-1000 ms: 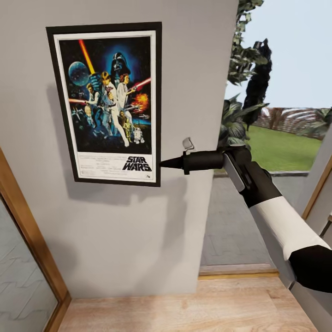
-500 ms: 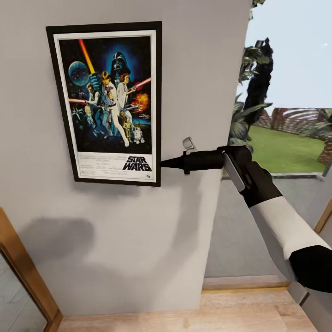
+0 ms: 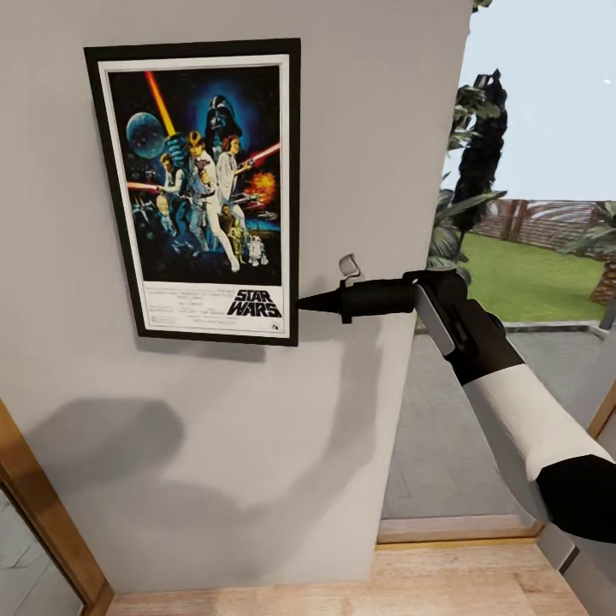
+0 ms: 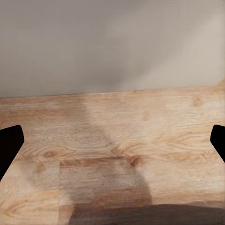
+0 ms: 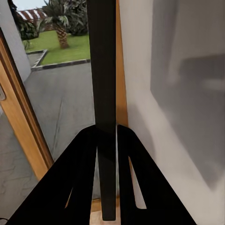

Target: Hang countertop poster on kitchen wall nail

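The right pincer (image 3: pixel 301 302) is pinching the poster (image 3: pixel 201 188) by the lower part of its right-hand frame edge, its dark tips meeting the black frame just beside the white title strip. In the right wrist view the two fingers (image 5: pixel 84 173) close on either side of the frame's thin black edge (image 5: pixel 104 93), which runs straight up between them. The poster is held upright in the air in front of the light-grey wall (image 3: pixel 359 128), casting a soft shadow below its bottom edge. The right arm (image 3: pixel 513 411) reaches in from the lower right, black at the wrist and white along the forearm. Beyond the wall's right edge lie a paved strip, a lawn (image 3: pixel 530 274) and dark-leaved plants under a pale sky. A wooden door frame (image 3: pixel 43 505) slants at lower left. The left pincer (image 4: pixel 112 140) is spread wide, its dark tips at the two sides of the left wrist view, over a wooden floor (image 4: pixel 112 154) that meets the wall.
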`<state>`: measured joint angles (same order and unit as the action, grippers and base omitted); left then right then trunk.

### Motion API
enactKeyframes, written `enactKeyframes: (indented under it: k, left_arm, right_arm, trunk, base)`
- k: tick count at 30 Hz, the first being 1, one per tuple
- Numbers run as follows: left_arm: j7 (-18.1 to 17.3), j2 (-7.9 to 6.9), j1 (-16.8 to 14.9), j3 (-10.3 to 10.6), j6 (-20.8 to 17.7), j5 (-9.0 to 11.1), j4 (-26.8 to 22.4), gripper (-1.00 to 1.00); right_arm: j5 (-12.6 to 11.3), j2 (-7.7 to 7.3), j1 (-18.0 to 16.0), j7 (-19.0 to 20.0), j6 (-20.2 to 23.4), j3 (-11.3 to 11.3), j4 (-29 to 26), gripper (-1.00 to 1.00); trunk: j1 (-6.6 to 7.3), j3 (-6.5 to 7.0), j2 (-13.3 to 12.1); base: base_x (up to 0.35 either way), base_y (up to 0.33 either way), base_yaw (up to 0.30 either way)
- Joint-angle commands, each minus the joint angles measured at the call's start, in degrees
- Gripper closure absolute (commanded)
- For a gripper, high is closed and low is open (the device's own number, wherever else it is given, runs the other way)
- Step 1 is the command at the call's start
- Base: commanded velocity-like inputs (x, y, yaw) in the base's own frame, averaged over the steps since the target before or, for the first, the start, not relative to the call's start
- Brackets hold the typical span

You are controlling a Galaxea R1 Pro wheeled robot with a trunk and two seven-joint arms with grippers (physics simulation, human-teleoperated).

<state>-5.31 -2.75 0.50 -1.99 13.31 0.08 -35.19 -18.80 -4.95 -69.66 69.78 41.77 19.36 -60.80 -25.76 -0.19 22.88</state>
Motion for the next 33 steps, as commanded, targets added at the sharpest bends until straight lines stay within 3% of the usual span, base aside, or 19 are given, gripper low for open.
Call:
enactKeyframes:
  k: [1, 14, 24, 33]
  left_arm:
    - [-0.4, 0.03, 0.03, -0.21, 0.05, 0.01, -0.05, -1.0]
    - [-0.4, 0.03, 0.03, -0.21, 0.06, 0.01, -0.09, -1.0]
    - [-0.4, 0.03, 0.03, -0.23, 0.05, 0.01, -0.07, -1.0]
    - [-0.4, 0.02, 0.03, -0.3, 0.05, 0.01, -0.1, -1.0]
  right_arm:
    - [-0.49, -0.05, -0.03, 0.0, 0.56, 0.12, 0.0, 1.0]
    - [-0.52, -0.14, -0.03, 0.0, 0.53, 0.06, -0.02, 1.0]
    - [-0.5, -0.14, -0.03, -0.01, 0.52, 0.06, -0.02, 1.0]
    - [-0.49, -0.28, -0.03, 0.0, 0.5, 0.06, -0.02, 1.0]
  trunk:
    - [-0.02, -0.02, 0.04]
    - [-0.02, -0.02, 0.04]
    - [-0.02, -0.02, 0.04]
    - [-0.02, -0.02, 0.04]
  base:
    - [0.001, 0.0, 0.0]
    - [0.006, 0.0, 0.0]
    - [0.246, 0.0, 0.0]
    - [0.004, 0.0, 0.0]
